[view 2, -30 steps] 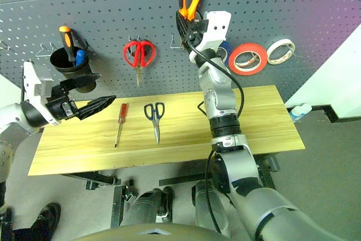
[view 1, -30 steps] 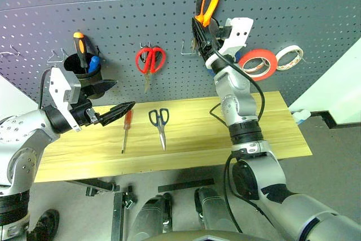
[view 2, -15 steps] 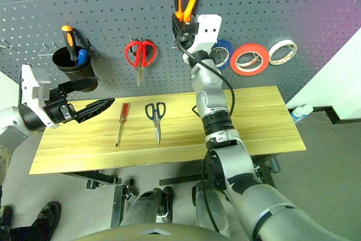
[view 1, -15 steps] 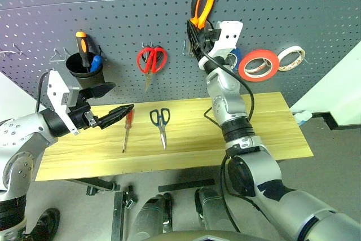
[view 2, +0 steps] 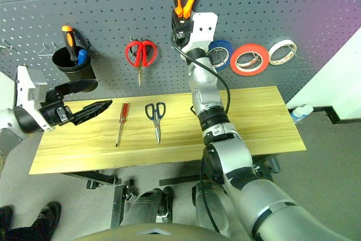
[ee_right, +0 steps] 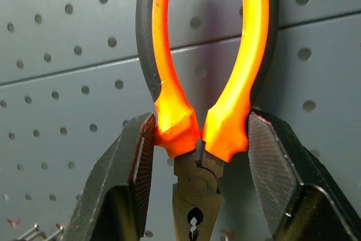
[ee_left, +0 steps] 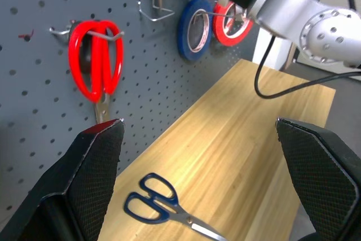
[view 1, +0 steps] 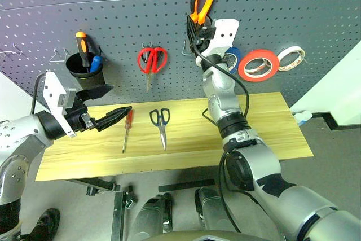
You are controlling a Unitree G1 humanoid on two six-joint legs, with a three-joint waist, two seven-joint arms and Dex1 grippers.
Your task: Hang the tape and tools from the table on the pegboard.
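Gripping pliers [ee_right: 206, 111] near the handle bases, handles up, right gripper [view 1: 198, 28] raised against pegboard [view 1: 113, 21]. Red tape [view 1: 258, 65] hung on pegboard right of blue roll [view 2: 217, 53]; white roll [view 1: 289, 57] farther right. Blue-handled scissors [view 1: 161, 124] and red-handled screwdriver [view 1: 126, 130] flat on table [view 1: 271, 134], side by side, apart. Left gripper [view 1: 110, 105] spread wide, holding nothing, hovering over table's left end near screwdriver. Red scissors [view 1: 150, 61] and black cup [view 1: 83, 66] on pegboard.
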